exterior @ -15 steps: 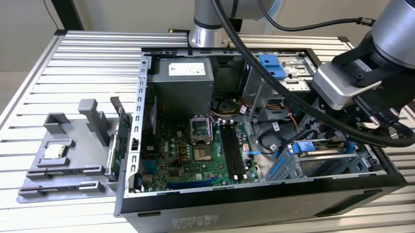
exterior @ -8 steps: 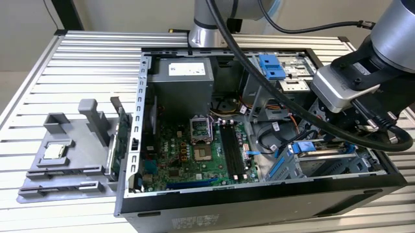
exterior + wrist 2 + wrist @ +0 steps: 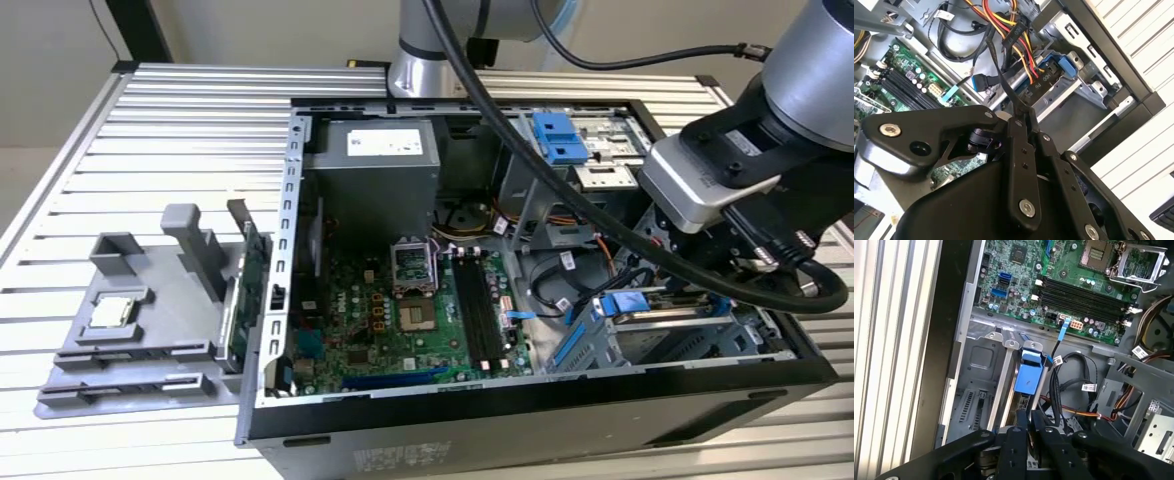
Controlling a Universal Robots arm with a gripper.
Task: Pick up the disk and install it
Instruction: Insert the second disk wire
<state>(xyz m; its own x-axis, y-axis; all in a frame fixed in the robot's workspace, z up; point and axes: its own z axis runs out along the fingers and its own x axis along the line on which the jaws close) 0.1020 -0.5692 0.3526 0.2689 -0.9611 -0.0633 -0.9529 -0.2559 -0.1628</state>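
Gripper: black two-finger tool (image 3: 1029,416), on the arm over the case's corner nearest the camera on the exterior view's right; fingers (image 3: 1021,131) closed in both wrist views, with a black cable seen between their tips in the second.
Gripper tip: just above the drive cage, among the loose cables in the second wrist view.
Disk: silver-grey drive with a blue bracket (image 3: 1029,375), standing on edge in a slot of the drive cage directly below the gripper; its blue tab (image 3: 625,304) faces up in the exterior view. Whether the fingertips touch it cannot be told.
Drive cage: grey metal with a blue front (image 3: 663,331), in the same near corner of the case.
Cables: a black, red and yellow bundle (image 3: 1013,35) hangs over the cage beside the fingers.
Mainboard: green board (image 3: 400,325) on the case floor, with black memory slots (image 3: 1085,294) and an open silver processor socket (image 3: 414,263).
Power supply: grey box (image 3: 376,175) at the far edge of the case.
Case: open black tower (image 3: 534,410) lying on its side on the slatted metal worktop (image 3: 174,130).
Grey tray: moulded holder (image 3: 140,325) at the worktop's edge on the exterior view's left, carrying a small square silver chip (image 3: 112,310), well apart from the gripper.
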